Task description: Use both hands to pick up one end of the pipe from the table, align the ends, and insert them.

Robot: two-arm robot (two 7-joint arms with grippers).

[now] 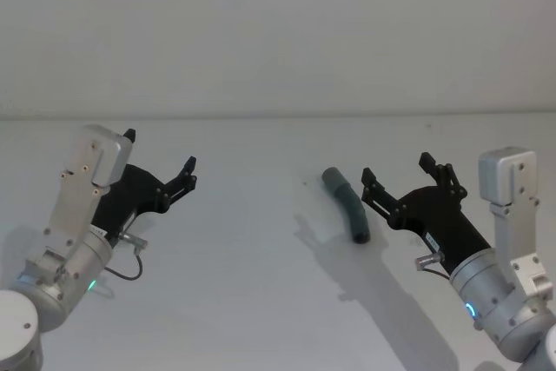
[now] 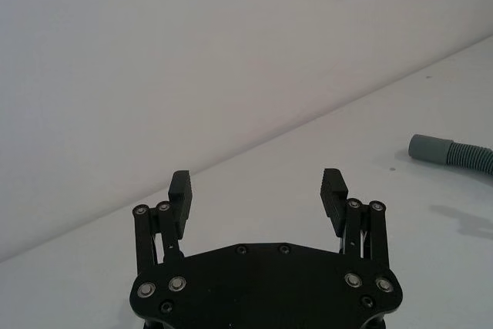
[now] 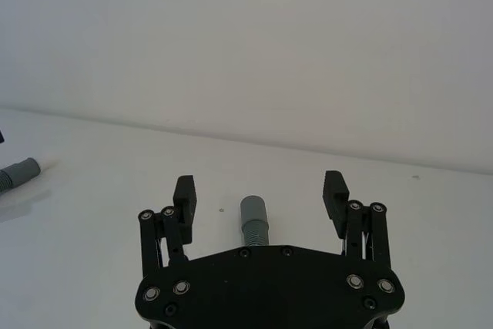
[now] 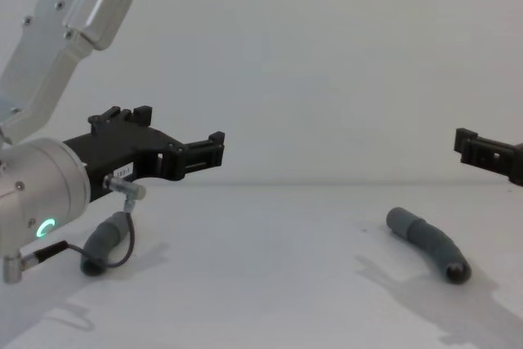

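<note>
Two pipe pieces [image 4: 105,244] [image 4: 425,241] in chest view; head view, right piece [image 1: 347,206].

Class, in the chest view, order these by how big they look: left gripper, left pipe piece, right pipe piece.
1. left gripper, largest, though nearest the camera.
2. right pipe piece.
3. left pipe piece, partly hidden, so less sure.

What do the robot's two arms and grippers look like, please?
Both the left gripper and right gripper are black two-fingered linkages with silver pivot pins and ridged pads. Each sits on a silver cylindrical wrist with a small glowing light. A thin black cable loops at the left wrist.
</note>
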